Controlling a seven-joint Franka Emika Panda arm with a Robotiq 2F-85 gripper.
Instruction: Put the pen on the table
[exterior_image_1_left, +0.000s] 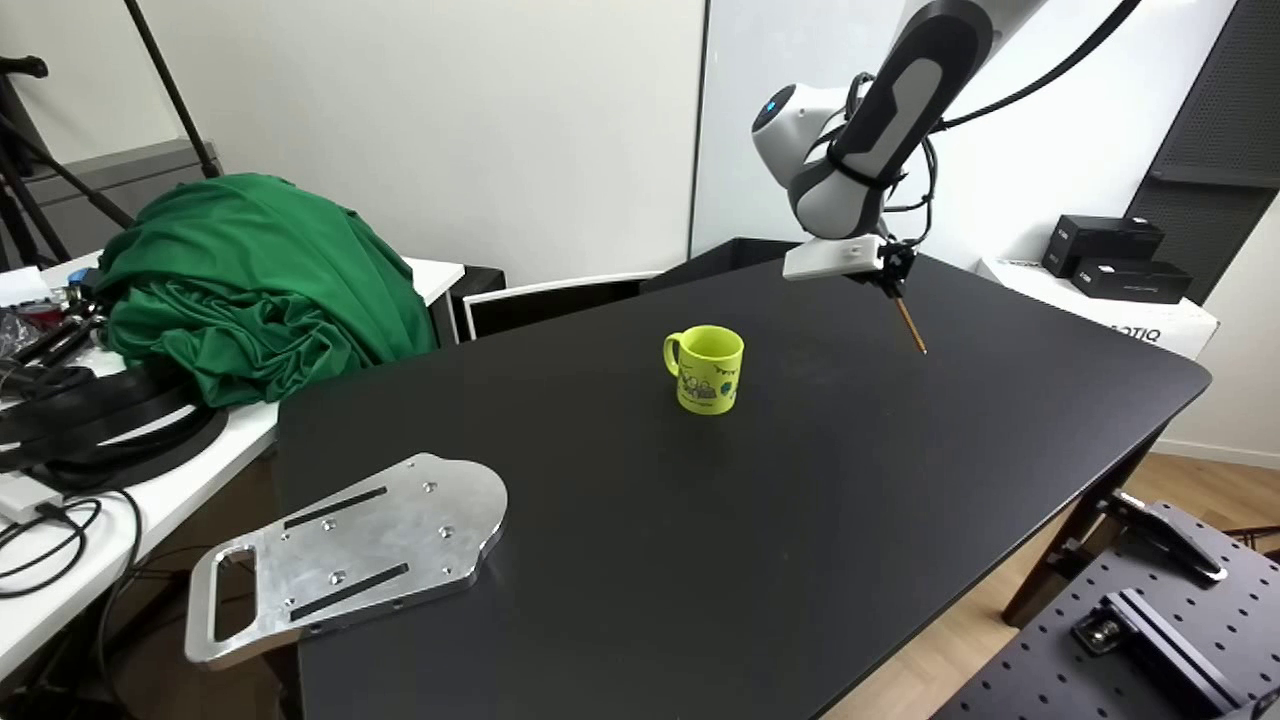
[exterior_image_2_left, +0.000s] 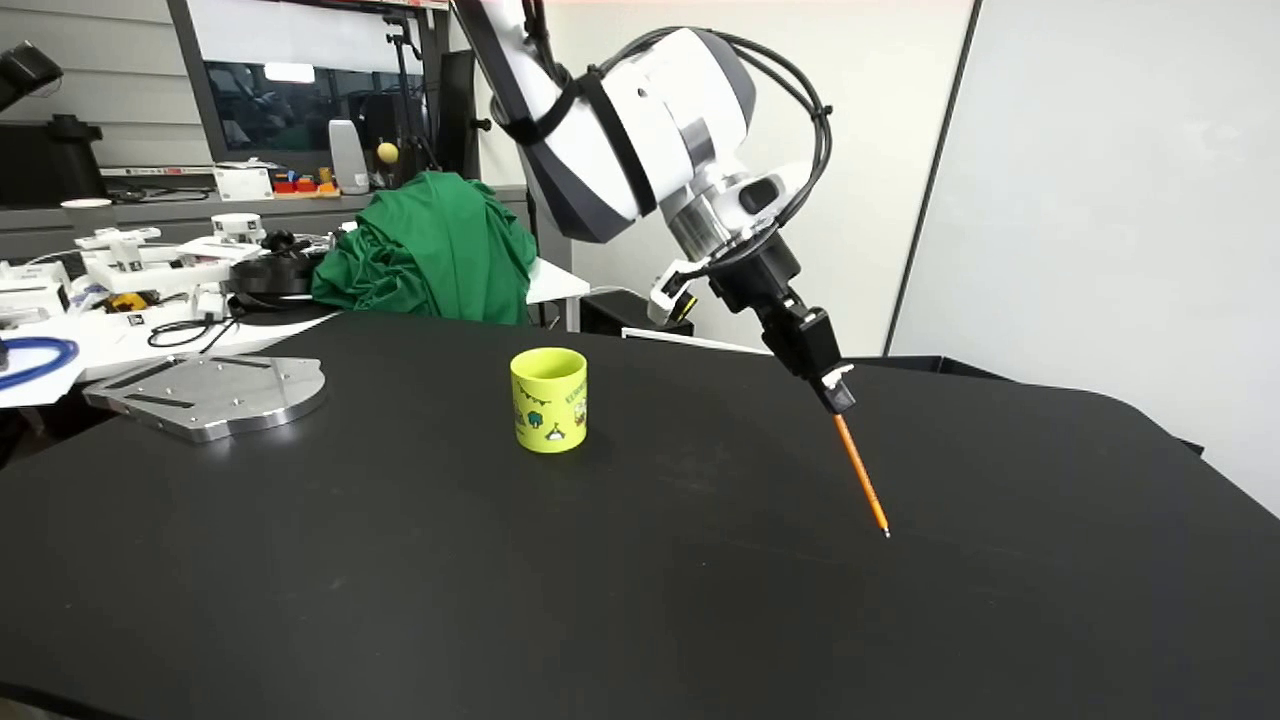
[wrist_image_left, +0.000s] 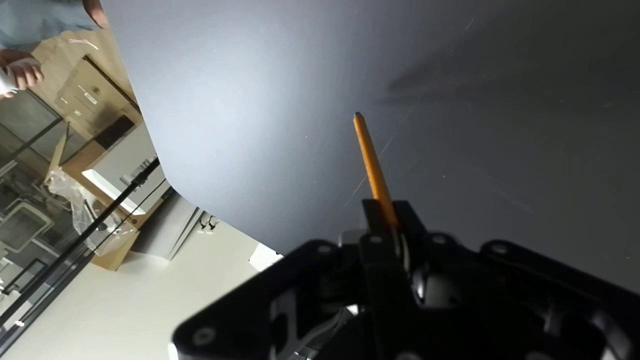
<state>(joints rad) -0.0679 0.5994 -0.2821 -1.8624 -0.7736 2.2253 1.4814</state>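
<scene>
The thin, straight orange-brown pen (exterior_image_2_left: 862, 475) is in the grip of the black two-fingered gripper (exterior_image_2_left: 838, 395), its fingers closed down on one end so that only the pen's thickness parts them. The rest juts out past the fingertips: toward five o'clock in both exterior views, and between eleven and twelve o'clock in the wrist view. Its long axis runs nearly in line with the fingers, so the pen slants, free tip lowest, over the large matte black table (exterior_image_2_left: 400, 590).

That slant is what the coming move turns on. The free tip, not the pen's side, faces the tabletop; whether it touches cannot be told for sure, though a small gap seems likely. Setting the pen down looks like the step left. It probably calls for lowering until the tip all but meets the black surface, ideally with the gripper turned to bring the long axis closer to level, and then parting the fingers. Let go at this tilt, the pen may topple and roll. The lime-green, printed, cylindrical mug (exterior_image_2_left: 549, 405) stands upright well apart, at about nine o'clock from the fingertips in an exterior view.
</scene>
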